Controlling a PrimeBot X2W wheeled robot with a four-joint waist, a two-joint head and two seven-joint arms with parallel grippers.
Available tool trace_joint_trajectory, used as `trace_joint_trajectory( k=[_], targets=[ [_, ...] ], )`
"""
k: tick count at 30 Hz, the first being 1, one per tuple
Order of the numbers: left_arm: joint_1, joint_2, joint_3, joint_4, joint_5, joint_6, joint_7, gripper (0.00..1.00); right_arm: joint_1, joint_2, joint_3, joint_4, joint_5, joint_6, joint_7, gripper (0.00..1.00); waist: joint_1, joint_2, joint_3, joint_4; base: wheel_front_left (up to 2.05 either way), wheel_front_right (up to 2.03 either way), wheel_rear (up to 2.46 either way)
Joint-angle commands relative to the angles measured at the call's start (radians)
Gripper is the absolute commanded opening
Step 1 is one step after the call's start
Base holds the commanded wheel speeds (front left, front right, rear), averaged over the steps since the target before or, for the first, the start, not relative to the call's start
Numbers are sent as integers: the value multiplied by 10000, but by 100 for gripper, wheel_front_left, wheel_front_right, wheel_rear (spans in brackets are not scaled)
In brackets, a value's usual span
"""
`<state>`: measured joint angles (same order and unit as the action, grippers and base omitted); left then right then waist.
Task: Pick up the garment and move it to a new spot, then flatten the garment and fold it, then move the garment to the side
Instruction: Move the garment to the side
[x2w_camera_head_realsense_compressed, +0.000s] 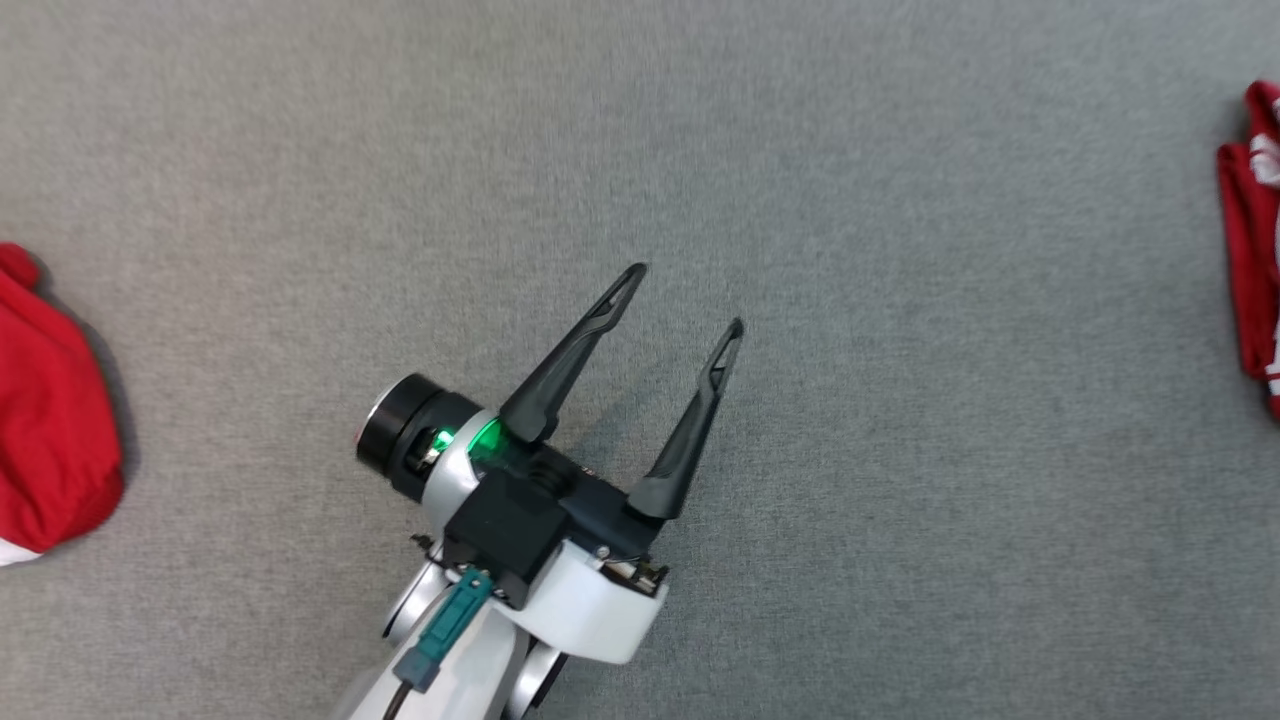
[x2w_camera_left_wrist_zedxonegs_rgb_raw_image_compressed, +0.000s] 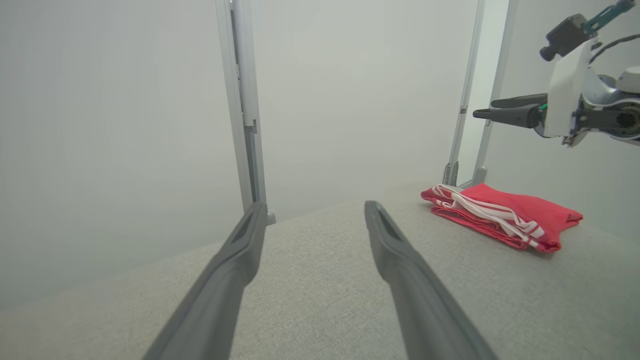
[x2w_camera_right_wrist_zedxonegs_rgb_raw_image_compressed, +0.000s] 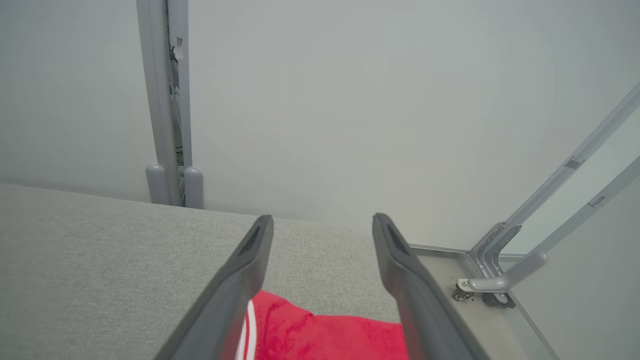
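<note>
So the garment (x2w_camera_left_wrist_zedxonegs_rgb_raw_image_compressed: 505, 215) — red with white stripes — is lying folded in a flat-ish stack on the grey surface (x2w_camera_head_realsense_compressed: 900, 500), near the surface's edge and right by the foot of a metal frame post (x2w_camera_left_wrist_zedxonegs_rgb_raw_image_compressed: 467, 100); it's lying free. The right end effector (x2w_camera_right_wrist_zedxonegs_rgb_raw_image_compressed: 322, 217) hangs above the garment with its two dark fingers spread wide and empty. In its own wrist view the garment sits just below and between the fingers, clear of them as far as I can tell. In the left wrist view you get it side-on, fingers about level, with a plain gap of air between them and the garment.

The left end effector (x2w_camera_head_realsense_compressed: 688, 296) is well apart from the garment, over bare grey fabric; its fingers are spread wide too, empty, and pointing roughly toward the garment's side of the surface. In the head view the garment is way off at the right edge, partly out of view.

On the far side of the left end effector from the garment there's another red cloth (x2w_camera_head_realsense_compressed: 50, 420) with a bit of white at its lower edge — bunched up, partly out of view, on the same surface. Behind the garment is a pale wall (x2w_camera_left_wrist_zedxonegs_rgb_raw_image_compressed: 350, 75), with a second upright post (x2w_camera_left_wrist_zedxonegs_rgb_raw_image_compressed: 245, 100) further along it.
</note>
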<state>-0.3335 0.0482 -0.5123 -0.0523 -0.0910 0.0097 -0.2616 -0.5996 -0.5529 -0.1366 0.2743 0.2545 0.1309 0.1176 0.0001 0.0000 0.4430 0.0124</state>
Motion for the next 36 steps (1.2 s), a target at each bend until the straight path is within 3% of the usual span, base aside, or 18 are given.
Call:
trace_joint_trajectory(
  k=[1,11,27,36],
  targets=[
    [288,46,192,28,18,69,-37,100,91,203,224,-150,120,-2,-164,100,-1,0,-927,-47,0,0,0],
    [1937,45,1609,-115,-305,314,-36,100,1204,1759,1772,-1025,657,-2,-1224,100,-1,0,-2869,160,0,0,0],
    [3642,42,3202,-153,-1406,705,-36,100,3927,4046,2294,-1268,923,-2,-2994,100,-1,0,-4457,713,0,0,0],
    [4286,40,3419,325,-1654,702,-36,100,5181,4751,2376,-959,459,-2,-3514,100,-1,0,-4821,854,0,0,0]
  ],
)
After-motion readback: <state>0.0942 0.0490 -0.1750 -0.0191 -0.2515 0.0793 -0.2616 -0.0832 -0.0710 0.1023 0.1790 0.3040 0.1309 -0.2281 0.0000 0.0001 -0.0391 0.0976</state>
